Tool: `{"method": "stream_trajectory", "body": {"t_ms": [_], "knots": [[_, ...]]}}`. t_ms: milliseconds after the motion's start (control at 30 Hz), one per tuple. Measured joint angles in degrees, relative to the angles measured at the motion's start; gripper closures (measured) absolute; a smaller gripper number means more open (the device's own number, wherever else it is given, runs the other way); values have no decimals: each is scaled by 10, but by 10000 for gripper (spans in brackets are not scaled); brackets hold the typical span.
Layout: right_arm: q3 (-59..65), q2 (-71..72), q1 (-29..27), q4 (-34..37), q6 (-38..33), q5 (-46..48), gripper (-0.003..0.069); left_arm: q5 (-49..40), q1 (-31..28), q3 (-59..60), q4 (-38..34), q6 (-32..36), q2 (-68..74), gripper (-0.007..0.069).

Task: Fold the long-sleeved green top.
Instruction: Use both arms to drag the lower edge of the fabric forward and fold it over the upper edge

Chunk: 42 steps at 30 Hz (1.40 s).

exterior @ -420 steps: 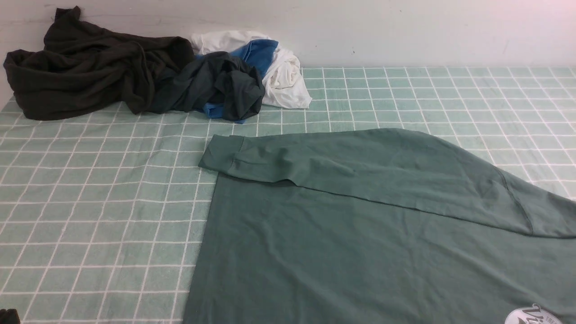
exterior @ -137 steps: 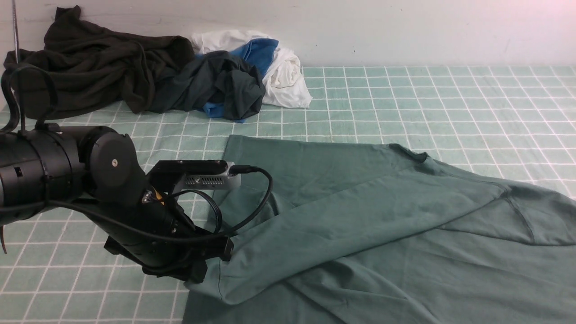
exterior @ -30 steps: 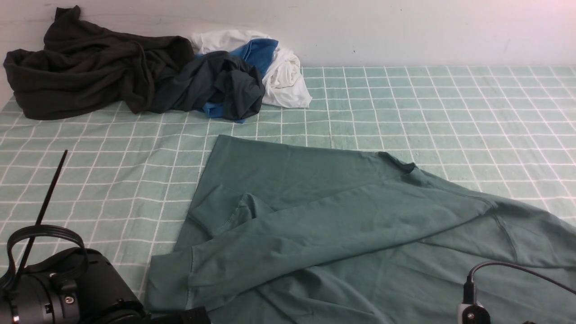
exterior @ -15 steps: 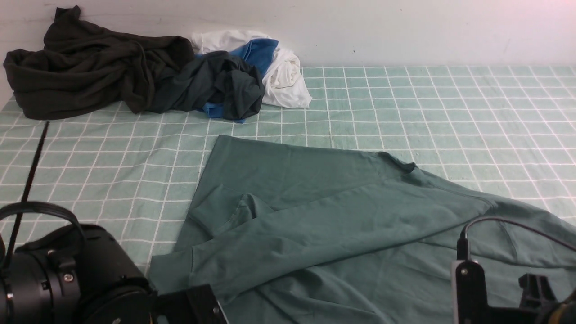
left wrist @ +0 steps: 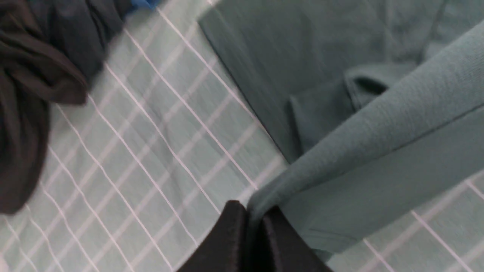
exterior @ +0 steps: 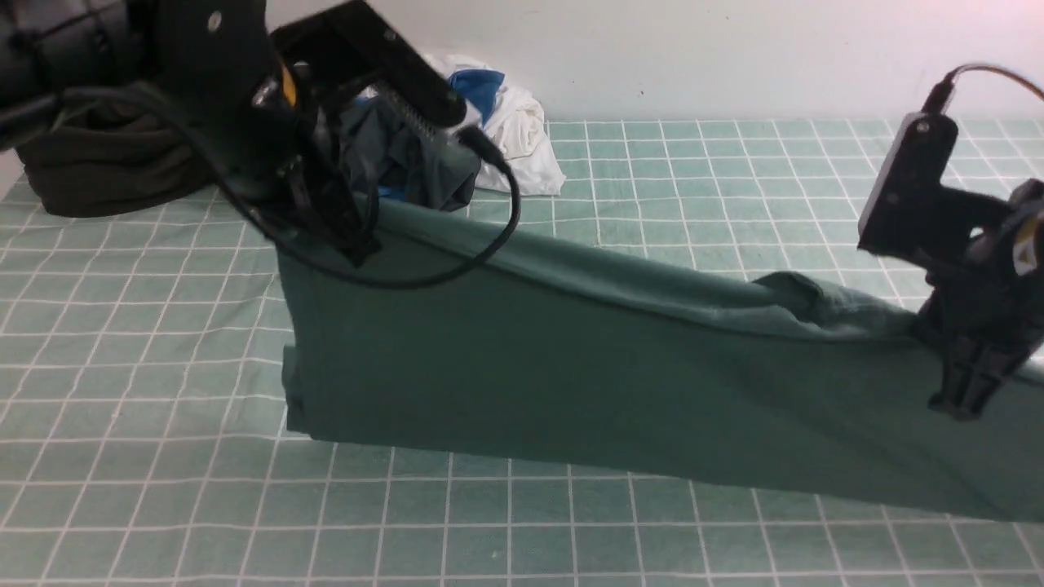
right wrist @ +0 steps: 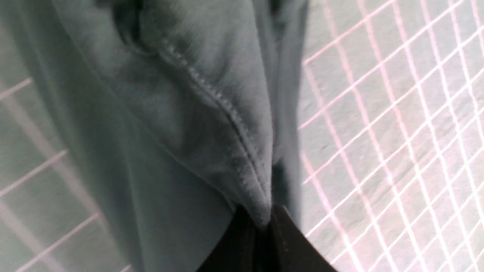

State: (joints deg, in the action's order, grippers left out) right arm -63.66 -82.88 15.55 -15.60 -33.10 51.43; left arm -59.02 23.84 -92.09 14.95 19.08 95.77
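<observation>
the left gripper (exterior: 352,244) is pinched tight on one end of the green top (exterior: 571,367), raised above the checked cloth (exterior: 489,505), with dark clothes (exterior: 90,167) just behind it and white and blue clothes (exterior: 518,134) a little further right. the top hangs as a long sheet from that gripper, sloping down to the right gripper (exterior: 966,391). the right gripper is clamped on a stitched edge at the other end.

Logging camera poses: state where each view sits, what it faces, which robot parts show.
Front view: between the arms, facing forward at the raised green top; left arm, right arm show.
Left wrist view: on that arm, facing left tool gripping the top.
Right wrist view: likewise, facing right tool gripping its seam.
All share the top.
</observation>
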Motion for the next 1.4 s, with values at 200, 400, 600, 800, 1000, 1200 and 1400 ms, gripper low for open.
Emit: {"method": "stream_trajectory", "body": {"t_ms": [200,400,600,800,1000,1200,1400], "knots": [[-95,-129,-44,15,-10,-31,652,8,-36,-140,-10,23,159,604],[-171,-230,-65,21,15,-59,620,62,-62,-186,-12,16,267,592],[-237,-294,-77,-10,155,-65,407,128,-80,-196,-1,-27,324,463],[-266,-263,-78,-38,299,-23,260,99,-85,-259,6,-126,326,239],[-239,-181,-108,25,331,22,243,-24,-84,-325,-30,-162,321,132],[-102,-75,-189,75,342,24,242,-108,-74,-260,-112,-119,321,264],[-4,-51,-293,83,391,-13,209,-98,-63,-164,-142,-96,322,519]]}}
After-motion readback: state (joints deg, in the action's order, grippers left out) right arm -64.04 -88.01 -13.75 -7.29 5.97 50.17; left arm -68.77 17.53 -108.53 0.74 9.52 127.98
